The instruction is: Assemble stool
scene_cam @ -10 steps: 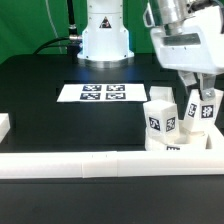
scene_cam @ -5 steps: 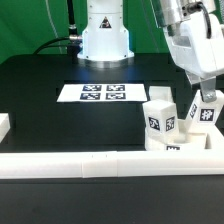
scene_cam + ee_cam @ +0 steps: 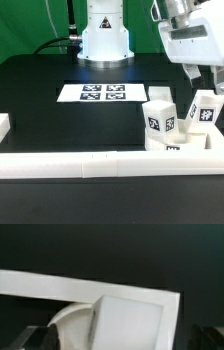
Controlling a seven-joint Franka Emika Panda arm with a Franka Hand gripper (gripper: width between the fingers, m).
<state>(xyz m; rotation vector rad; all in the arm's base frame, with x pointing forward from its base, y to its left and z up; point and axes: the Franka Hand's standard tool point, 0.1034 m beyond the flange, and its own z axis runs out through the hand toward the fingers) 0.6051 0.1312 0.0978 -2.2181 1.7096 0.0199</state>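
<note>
Two chunky white legs with black-and-white tags stand in the corner at the exterior view's right: one [image 3: 160, 118] nearer the middle, one [image 3: 204, 108] farther right. The round seat [image 3: 177, 147] lies low in front of them, partly hidden by the rail. My gripper [image 3: 203, 82] hangs just above the right leg, its fingers on either side of the leg's top, open. In the wrist view the leg [image 3: 130, 319] fills the space between the dark fingers of the gripper [image 3: 122, 345], and the seat's curved edge [image 3: 70, 317] shows beside it.
A long white rail [image 3: 90, 163] runs along the table's front, with a side rail [image 3: 216, 140] at the right; it also crosses the wrist view [image 3: 60, 283]. The marker board [image 3: 103, 93] lies mid-table. The arm's base [image 3: 105, 35] stands behind it. A white block [image 3: 4, 125] sits at the left edge.
My gripper has opened at the right leg, then risen. Both legs stand where they were.
</note>
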